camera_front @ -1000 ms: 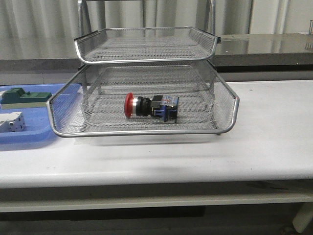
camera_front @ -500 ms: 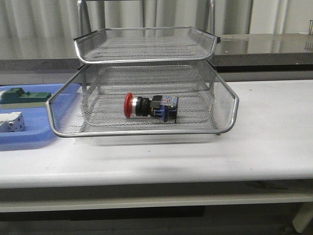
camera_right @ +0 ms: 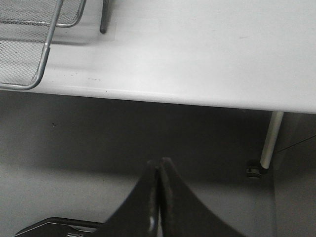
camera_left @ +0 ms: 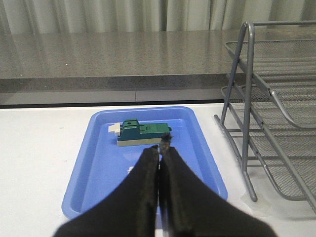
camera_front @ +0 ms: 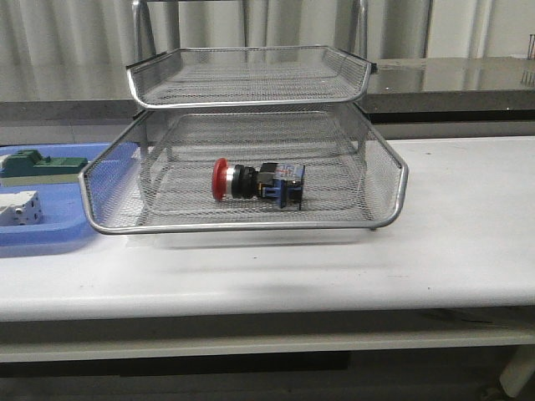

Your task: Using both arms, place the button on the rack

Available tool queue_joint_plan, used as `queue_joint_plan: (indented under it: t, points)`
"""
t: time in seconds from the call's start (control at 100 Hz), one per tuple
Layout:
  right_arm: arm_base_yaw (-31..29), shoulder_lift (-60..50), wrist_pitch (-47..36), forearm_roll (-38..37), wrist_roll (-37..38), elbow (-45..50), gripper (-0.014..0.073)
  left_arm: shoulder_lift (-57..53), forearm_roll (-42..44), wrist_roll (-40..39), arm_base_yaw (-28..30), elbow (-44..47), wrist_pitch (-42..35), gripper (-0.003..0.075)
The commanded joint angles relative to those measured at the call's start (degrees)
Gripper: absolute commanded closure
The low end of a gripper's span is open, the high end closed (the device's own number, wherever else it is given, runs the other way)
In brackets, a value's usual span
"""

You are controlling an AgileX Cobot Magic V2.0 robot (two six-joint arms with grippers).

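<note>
**Red-capped button lies in the rack's pulled-out tray**

Front view: I see the small red-capped push-button with its dark block body [camera_front: 257, 184] lying on its side mid-floor of the silver wire-mesh rack [camera_front: 251, 224], in its extended tray.

Left wrist view: my left gripper [camera_left: 161, 148] is closed, empty, above the flat blue plastic tray [camera_left: 84, 173] holding a green block [camera_left: 140, 134].

Right wrist view: my right gripper [camera_right: 158, 170] is pinched together, empty, off the white table's [camera_right: 207, 54] front edge.

Placement looks done; I'd judge only sliding the tray in remains.
</note>
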Motion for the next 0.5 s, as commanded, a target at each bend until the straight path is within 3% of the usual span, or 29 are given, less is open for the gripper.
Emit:
queue_joint_plan:
  t: [0.0, 0.49]
  points:
    - [0.04, -0.14, -3.34, -0.82, -0.11, -2.07, 0.0661, -0.01, -0.29, -0.27, 0.11, -1.50, -4.20, 0.0741]
    - [0.04, -0.14, -4.54, -0.77, -0.11, -2.07, 0.0661, -0.01, -0.29, -0.27, 0.11, -1.50, -4.20, 0.0741]
